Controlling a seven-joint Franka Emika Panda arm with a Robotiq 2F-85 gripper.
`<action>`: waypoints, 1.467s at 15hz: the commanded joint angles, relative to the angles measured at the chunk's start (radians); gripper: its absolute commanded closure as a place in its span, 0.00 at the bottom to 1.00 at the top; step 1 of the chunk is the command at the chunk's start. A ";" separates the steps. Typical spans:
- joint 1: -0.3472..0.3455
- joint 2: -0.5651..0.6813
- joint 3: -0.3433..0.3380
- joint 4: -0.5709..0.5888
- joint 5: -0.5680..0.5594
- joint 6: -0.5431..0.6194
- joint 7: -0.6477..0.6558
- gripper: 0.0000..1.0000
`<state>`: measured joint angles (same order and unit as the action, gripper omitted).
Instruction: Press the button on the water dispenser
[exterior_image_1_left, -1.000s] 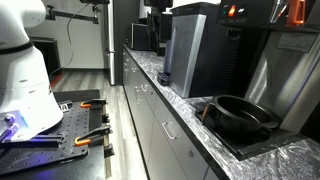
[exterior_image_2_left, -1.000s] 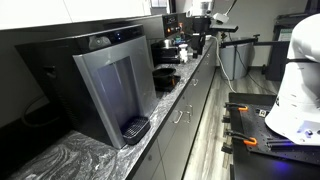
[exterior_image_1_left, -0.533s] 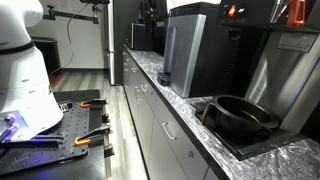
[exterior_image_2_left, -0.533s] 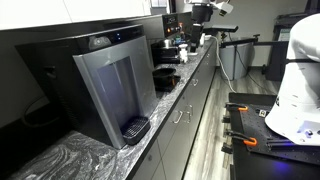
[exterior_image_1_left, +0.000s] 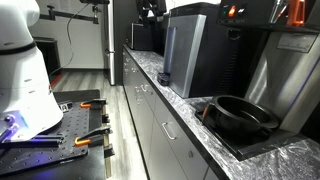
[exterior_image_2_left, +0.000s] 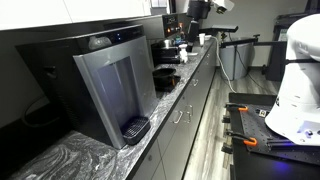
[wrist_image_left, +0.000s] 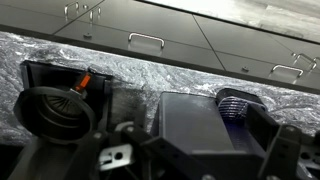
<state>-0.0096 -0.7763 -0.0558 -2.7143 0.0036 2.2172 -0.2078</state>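
Observation:
The water dispenser (exterior_image_1_left: 180, 55) is the tall box with a silver-grey front and black sides, standing on the marbled counter; it also fills the near part of an exterior view (exterior_image_2_left: 110, 85). In the wrist view I look down on its black top (wrist_image_left: 195, 125) and its ribbed drip tray (wrist_image_left: 235, 103). My gripper (exterior_image_2_left: 198, 8) hangs high over the counter, close by the dispenser and apart from it; it also shows dark at the top of an exterior view (exterior_image_1_left: 150, 8). Its dark parts (wrist_image_left: 185, 162) cross the bottom of the wrist view. Its jaws are not clear.
A round black pan (exterior_image_1_left: 240, 115) sits on a black tray beside the dispenser. Smaller black machines (exterior_image_2_left: 165, 72) stand further along the counter. Grey cabinets with bar handles (wrist_image_left: 145, 40) run below the counter edge. The white robot base (exterior_image_2_left: 298, 75) stands across the aisle.
The gripper has shifted a little along the counter toward the dispenser, staying high. Nothing on the counter has moved.

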 joint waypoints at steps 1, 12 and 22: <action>0.010 0.000 -0.009 0.001 -0.009 -0.001 0.008 0.00; 0.132 0.020 0.086 0.073 -0.013 0.040 -0.008 0.26; 0.244 0.104 0.114 0.141 -0.010 0.198 -0.057 1.00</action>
<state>0.2124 -0.7336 0.0633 -2.6100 0.0030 2.3549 -0.2283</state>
